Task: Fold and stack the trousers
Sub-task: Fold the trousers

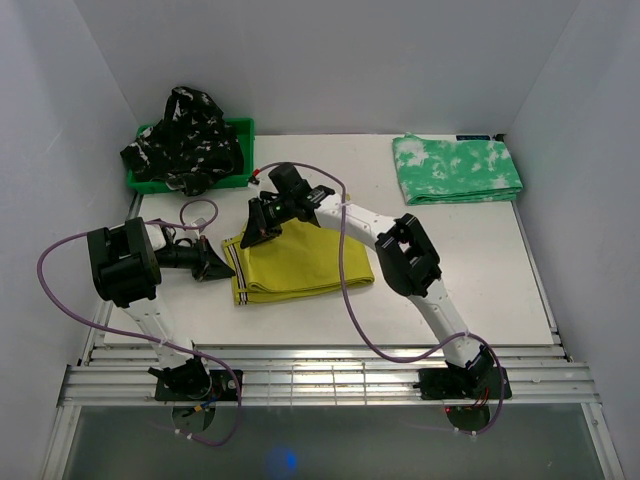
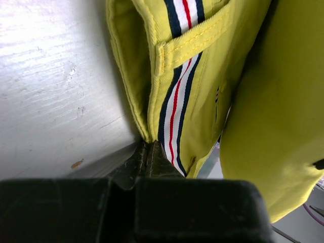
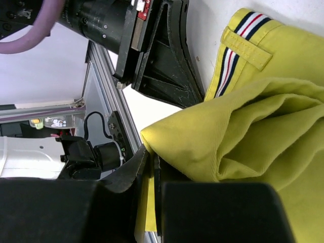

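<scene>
The mustard-yellow trousers lie folded on the table's left-middle, with a navy, white and red striped waistband. My left gripper is shut on the waistband's left edge. My right gripper is shut on a yellow fold at the upper left corner, held a little above the pile. The green-and-white mottled pair lies folded at the back right. The black pair with white pattern is heaped in the green bin.
The green plastic bin stands at the back left corner. Purple cables loop over the table near both arms. A metal rail runs along the near edge. White walls enclose the table on three sides.
</scene>
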Robot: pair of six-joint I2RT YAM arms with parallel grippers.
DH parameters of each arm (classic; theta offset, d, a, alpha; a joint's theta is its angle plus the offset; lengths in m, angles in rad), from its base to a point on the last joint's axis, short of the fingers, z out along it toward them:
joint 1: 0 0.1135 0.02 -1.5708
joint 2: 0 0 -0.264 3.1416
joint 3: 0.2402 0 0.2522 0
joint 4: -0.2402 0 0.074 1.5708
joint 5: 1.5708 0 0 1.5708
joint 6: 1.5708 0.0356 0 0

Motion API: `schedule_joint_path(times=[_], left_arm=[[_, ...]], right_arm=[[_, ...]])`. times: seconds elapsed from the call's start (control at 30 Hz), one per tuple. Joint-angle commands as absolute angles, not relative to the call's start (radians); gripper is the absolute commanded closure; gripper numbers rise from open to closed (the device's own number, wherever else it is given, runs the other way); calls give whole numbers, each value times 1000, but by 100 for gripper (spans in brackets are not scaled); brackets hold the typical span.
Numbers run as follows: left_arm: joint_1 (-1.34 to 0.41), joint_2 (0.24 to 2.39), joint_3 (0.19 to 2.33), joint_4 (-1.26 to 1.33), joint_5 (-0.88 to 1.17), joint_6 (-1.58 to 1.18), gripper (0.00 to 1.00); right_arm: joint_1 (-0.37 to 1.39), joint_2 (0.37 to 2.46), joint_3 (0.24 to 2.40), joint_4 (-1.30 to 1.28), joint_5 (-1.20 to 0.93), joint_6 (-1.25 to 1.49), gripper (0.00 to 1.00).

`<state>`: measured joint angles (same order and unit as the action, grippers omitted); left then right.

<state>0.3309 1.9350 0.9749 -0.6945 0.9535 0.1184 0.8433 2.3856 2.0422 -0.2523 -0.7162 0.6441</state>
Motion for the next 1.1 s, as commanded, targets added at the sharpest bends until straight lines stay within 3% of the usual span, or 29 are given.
schedule_joint_path(times=[0.0, 1.07], left_arm=[[316, 1908, 954, -658, 891, 135, 100], [314, 1907, 919, -617, 904, 84, 100]], right_arm=[[864, 2404, 2108, -170, -739, 672, 92], [914, 2459, 2146, -149, -690, 759, 92]])
